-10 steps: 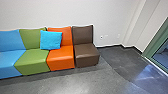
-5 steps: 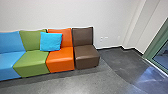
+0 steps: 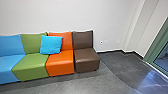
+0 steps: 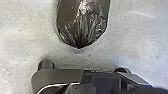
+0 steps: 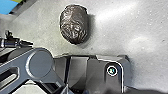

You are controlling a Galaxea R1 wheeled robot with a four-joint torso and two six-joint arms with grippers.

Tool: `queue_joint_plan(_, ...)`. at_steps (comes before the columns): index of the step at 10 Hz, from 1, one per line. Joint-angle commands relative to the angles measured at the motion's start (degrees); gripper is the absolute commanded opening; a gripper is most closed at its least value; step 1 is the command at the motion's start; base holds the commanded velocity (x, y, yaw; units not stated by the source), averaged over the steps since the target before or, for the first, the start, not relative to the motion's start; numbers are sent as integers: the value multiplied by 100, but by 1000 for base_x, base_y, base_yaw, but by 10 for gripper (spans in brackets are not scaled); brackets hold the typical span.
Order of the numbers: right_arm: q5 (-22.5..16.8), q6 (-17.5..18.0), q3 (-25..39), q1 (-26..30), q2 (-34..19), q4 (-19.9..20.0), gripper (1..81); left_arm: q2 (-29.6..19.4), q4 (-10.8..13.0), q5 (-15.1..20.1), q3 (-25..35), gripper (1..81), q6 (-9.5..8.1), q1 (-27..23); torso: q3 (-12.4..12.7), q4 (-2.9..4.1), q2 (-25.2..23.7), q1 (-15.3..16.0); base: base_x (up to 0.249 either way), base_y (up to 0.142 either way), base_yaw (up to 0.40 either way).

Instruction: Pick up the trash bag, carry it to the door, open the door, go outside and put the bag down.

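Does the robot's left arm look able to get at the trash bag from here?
Likely yes: in the left wrist view nothing lies over the bag or between it and the robot's base, though its distance is unclear.

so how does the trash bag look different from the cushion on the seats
The trash bag is dark brown, while the cushion is bright blue. The bag is a rounded lump; the cushion is flatter and squarish. The bag is shiny and heavily creased, whereas the cushion looks matt and fairly smooth. Both are a single plain colour.
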Motion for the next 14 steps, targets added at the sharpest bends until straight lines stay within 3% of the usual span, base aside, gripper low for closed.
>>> queue_joint_plan(1,-994,129,245,911,-281,220,811,-155,-144,419,16,811,-10,-439,0,0,-556,361,0,0,0)
queue_joint_plan(5,-1848,278,333,1975,-149,475,811,-155,-179,410,16,811,-10,-439,2,0,-1393,881,0,0,0)
queue_joint_plan(7,-1945,278,307,2187,-105,581,811,-172,-284,410,16,811,-10,-491,2,0,-1810,1143,0,0,0)
queue_joint_plan(8,-1953,278,333,2248,-158,598,811,-163,-337,410,16,811,-10,-535,-383,0,-2009,1268,0,0,0)
queue_joint_plan(11,-2015,278,385,2275,-237,607,811,-163,-381,497,16,811,-10,-737,-732,0,-2481,1563,0,0,0)
queue_joint_plan(14,-2198,392,473,2485,-325,607,811,-146,-399,586,-37,811,-10,-1044,-1302,0,-3087,1943,0,0,0)
